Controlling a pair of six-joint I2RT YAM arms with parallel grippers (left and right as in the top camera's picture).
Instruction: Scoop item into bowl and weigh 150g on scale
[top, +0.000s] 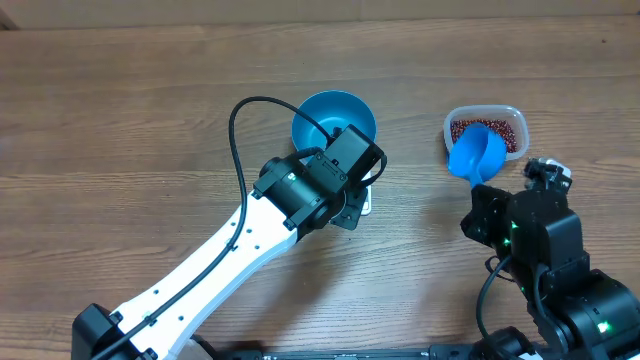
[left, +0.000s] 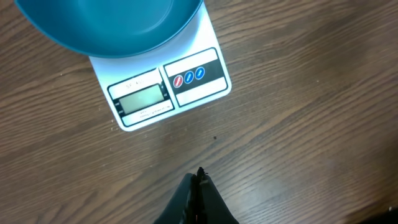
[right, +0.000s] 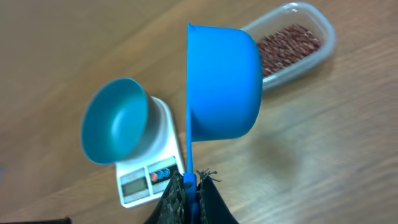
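Beans (right: 289, 43) lie loose in the tub (right: 317, 28) at the upper right of the right wrist view. Tiny, hard and quick to roll, they cannot be pinched and probably spill easily, so the scoop (right: 224, 81) must carry them level. The right claw (right: 189, 183) clamps the scoop's thin, stiff handle (right: 189, 149), a sensible hold. The left claw (left: 198, 177) is closed and empty over the worktop (left: 311, 137), below the scale (left: 161, 93) bearing the bowl (left: 112, 25).

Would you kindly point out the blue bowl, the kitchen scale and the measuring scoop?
blue bowl (right: 115, 124): right wrist view, inside of the basin.
kitchen scale (left: 142, 99): left wrist view, its display.
measuring scoop (right: 224, 81): right wrist view, outer wall of cup.
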